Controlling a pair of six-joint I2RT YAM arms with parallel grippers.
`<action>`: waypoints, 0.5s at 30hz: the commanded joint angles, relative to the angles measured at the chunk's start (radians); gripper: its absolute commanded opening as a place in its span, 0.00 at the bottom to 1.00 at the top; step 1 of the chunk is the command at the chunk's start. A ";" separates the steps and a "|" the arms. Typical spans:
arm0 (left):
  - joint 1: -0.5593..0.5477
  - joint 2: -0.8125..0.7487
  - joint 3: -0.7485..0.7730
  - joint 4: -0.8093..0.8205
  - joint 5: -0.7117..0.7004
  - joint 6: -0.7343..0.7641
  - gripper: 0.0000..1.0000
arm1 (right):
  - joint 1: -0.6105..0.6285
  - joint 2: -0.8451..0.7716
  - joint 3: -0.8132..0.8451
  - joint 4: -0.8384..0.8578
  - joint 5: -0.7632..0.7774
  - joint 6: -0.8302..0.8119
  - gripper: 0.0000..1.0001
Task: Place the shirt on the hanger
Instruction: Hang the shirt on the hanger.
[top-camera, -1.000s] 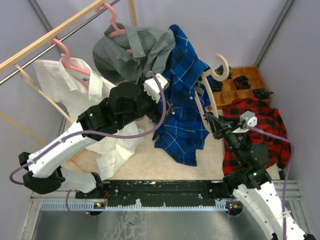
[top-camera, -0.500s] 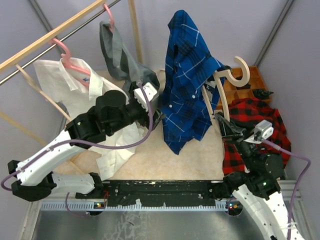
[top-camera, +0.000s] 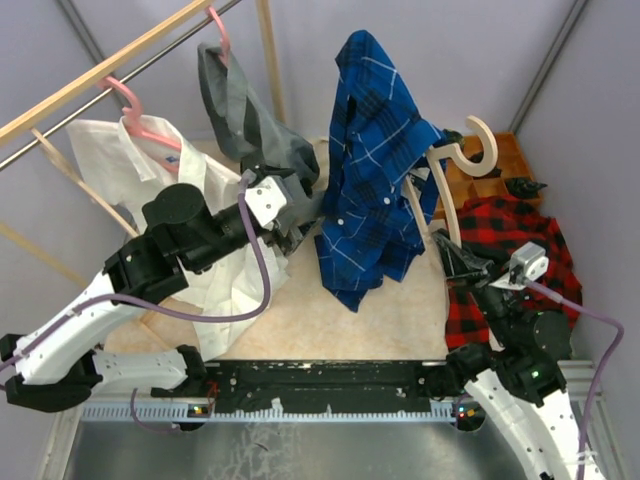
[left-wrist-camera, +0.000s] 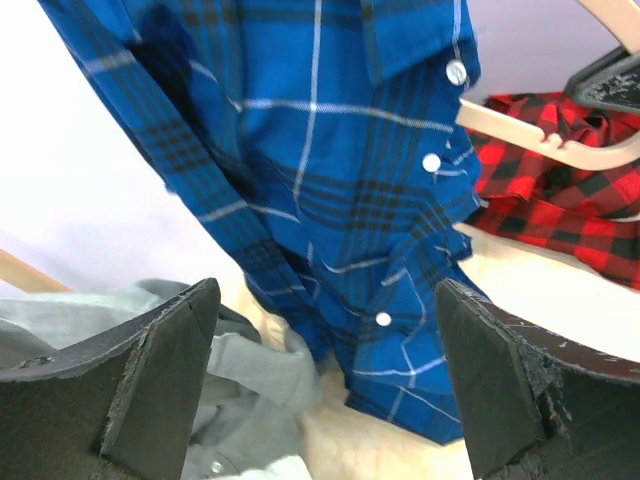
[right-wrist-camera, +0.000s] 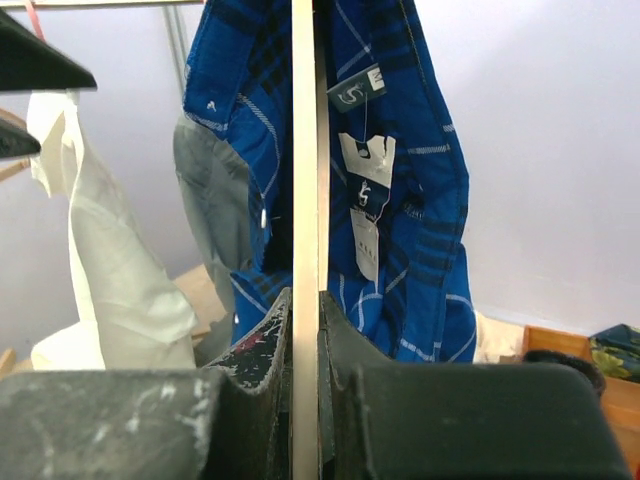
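Shirt (top-camera: 375, 160) drapes over the top of the hanger (right-wrist-camera: 304, 150), hanging upright between both arms. Only the right wrist view shows its neck label (right-wrist-camera: 358, 92), reading "S", with paper tags beneath. Right gripper (right-wrist-camera: 304, 330) reaches upward, clamped on the hanger's thin arm. Left gripper (left-wrist-camera: 325, 300) faces the shirt's button front, jaws spread wide, grasping nothing.

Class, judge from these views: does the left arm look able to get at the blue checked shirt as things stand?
Probably yes. The left gripper stands open facing the blue shirt, which hangs right ahead with nothing between them; the grey shirt lies lower.
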 joint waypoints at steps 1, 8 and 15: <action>-0.004 0.016 0.044 0.122 0.028 0.146 0.93 | 0.002 -0.015 0.138 -0.081 -0.021 -0.084 0.00; -0.004 0.044 0.069 0.194 0.108 0.395 0.92 | 0.002 -0.002 0.305 -0.353 -0.129 -0.140 0.00; -0.005 0.029 0.058 0.222 0.206 0.601 0.86 | 0.001 0.023 0.357 -0.496 -0.224 -0.172 0.00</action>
